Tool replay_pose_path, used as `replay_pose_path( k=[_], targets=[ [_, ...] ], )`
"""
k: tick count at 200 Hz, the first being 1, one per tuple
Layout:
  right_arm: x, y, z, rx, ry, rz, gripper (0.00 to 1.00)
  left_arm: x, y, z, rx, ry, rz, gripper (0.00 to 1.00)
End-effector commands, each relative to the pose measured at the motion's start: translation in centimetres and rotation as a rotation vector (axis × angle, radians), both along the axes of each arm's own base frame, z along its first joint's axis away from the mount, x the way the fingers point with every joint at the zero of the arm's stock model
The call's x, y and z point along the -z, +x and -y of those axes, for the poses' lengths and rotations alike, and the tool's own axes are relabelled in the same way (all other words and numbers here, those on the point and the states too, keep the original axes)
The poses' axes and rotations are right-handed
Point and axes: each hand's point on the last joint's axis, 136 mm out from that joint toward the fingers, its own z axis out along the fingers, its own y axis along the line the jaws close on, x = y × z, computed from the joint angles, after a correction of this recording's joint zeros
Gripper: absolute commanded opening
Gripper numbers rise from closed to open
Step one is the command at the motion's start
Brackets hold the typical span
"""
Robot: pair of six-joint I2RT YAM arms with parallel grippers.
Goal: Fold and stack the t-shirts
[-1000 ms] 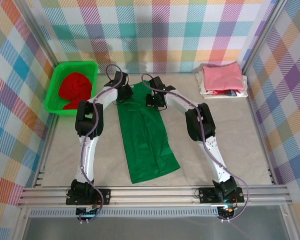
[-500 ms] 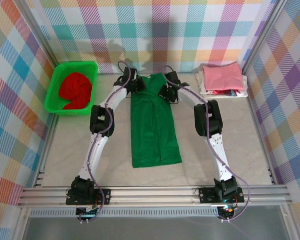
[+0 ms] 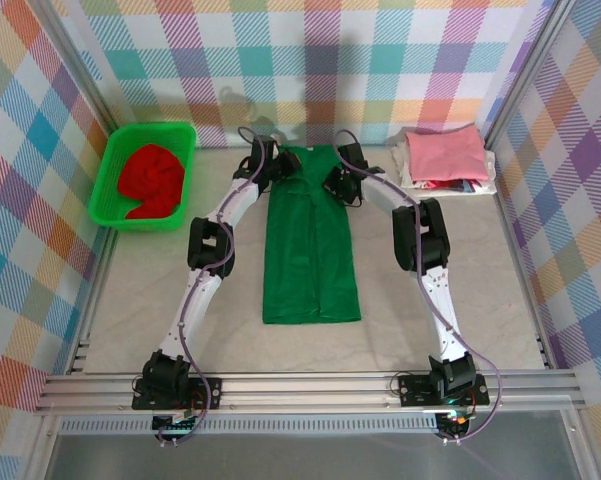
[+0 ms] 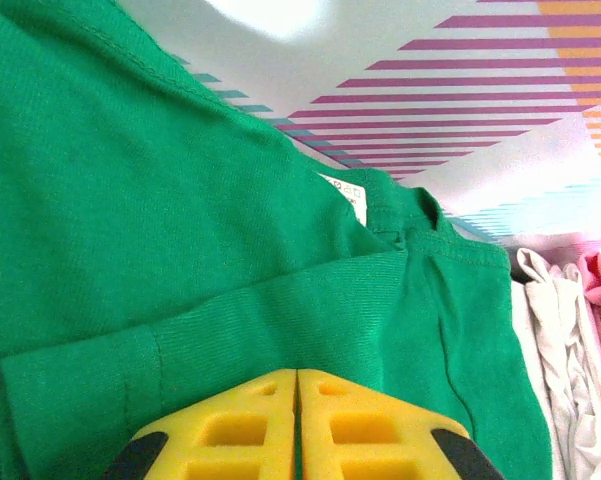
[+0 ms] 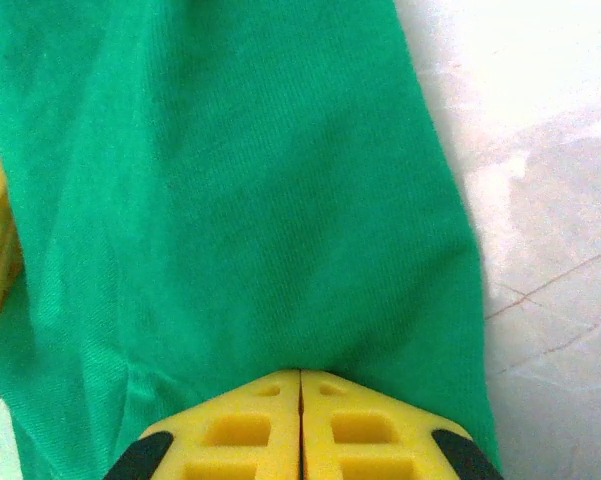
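Observation:
The dark green t-shirt [image 3: 310, 250] lies as a long narrow strip down the middle of the table, collar end at the back wall. My left gripper [image 3: 273, 165] is shut on the cloth at its top left corner, near the collar; the left wrist view has my yellow jaws [image 4: 297, 375] pressed together on a green fold [image 4: 180, 230]. On the top right corner, my right gripper [image 3: 332, 180] is also shut, its jaws [image 5: 300, 375] pinching the green cloth [image 5: 230, 200]. A red t-shirt [image 3: 152, 180] is bunched in the basket. A pink t-shirt [image 3: 445, 152] tops a folded stack at the back right.
The bright green basket [image 3: 145, 127] stands at the back left corner. The folded stack holds white and multicoloured cloth [image 3: 450, 185] under the pink one. Checked walls close in the back and both sides. Bare table [image 3: 140, 290] lies on either side of the green shirt.
Both arms have stretched toward the back wall, dragging the green t-shirt away from me. The shirt now lies straighter and farther back.

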Motion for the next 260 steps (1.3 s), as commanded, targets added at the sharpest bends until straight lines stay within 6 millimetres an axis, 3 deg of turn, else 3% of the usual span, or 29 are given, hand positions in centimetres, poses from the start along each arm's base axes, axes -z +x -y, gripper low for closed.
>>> replay_pose_path(
  k=[1, 10, 28, 52, 74, 93, 109, 118, 122, 148, 154, 155, 183, 216, 260],
  targets=[
    [-0.7, -0.9, 1.9, 0.019, -0.077, -0.03, 0.12, 0.2, -0.1, -2.0, -0.041, 0.047, -0.048, 0.11],
    [-2.2, -0.7, 2.2, 0.017, -0.083, -0.007, 0.17, -0.5, -0.3, -2.8, -0.045, 0.071, -0.062, 0.16],
    [-5.7, -0.8, 3.0, 0.013, -0.094, 0.046, 0.24, -4.1, -0.1, -4.7, -0.062, 0.113, -0.024, 0.34],
    [-11.1, -1.5, 3.7, 0.006, -0.102, 0.142, 0.26, -9.9, 0.2, -7.5, -0.106, 0.184, 0.067, 0.42],
    [-15.1, -3.0, 3.8, -0.031, -0.093, 0.217, 0.29, -14.9, -0.5, -9.4, -0.108, 0.23, 0.129, 0.43],
    [-18.4, -5.4, 3.6, -0.112, -0.072, 0.287, 0.32, -18.1, -2.8, -10.9, -0.103, 0.312, 0.112, 0.44],
    [-19.3, -8.7, 4.1, -0.154, -0.056, 0.315, 0.34, -19.3, -5.9, -11.3, -0.077, 0.368, 0.062, 0.45],
    [-20.1, -10.8, 4.1, -0.199, -0.034, 0.344, 0.36, -20.9, -8.1, -11.4, -0.067, 0.369, 0.075, 0.46],
    [-19.9, -11.9, 4.1, -0.221, -0.028, 0.347, 0.36, -20.0, -9.1, -11.4, -0.059, 0.373, 0.059, 0.47],
    [-18.7, -18.5, 4.3, -0.344, 0.001, 0.348, 0.38, -21.6, -17.5, -11.6, -0.071, 0.311, 0.155, 0.5],
    [-18.2, -19.9, 4.4, -0.368, -0.001, 0.339, 0.38, -20.8, -19.6, -11.7, -0.064, 0.309, 0.153, 0.49],
    [-18.0, -20.2, 4.4, -0.372, -0.003, 0.336, 0.38, -19.2, -20.0, -11.7, -0.057, 0.319, 0.123, 0.49],
    [-16.2, -25.9, 4.6, -0.464, 0.039, 0.319, 0.4, -17.2, -27.6, -11.6, 0.026, 0.319, 0.143, 0.37],
    [-14.1, -30.5, 4.5, -0.546, 0.065, 0.29, 0.44, -14.0, -33.9, -12.8, 0.074, 0.337, 0.07, 0.38],
    [-9.8, -33.7, 5.3, -0.528, 0.088, 0.173, 0.45, -10.6, -39.5, -12.6, 0.135, 0.256, -0.017, 0.43]
  ],
)
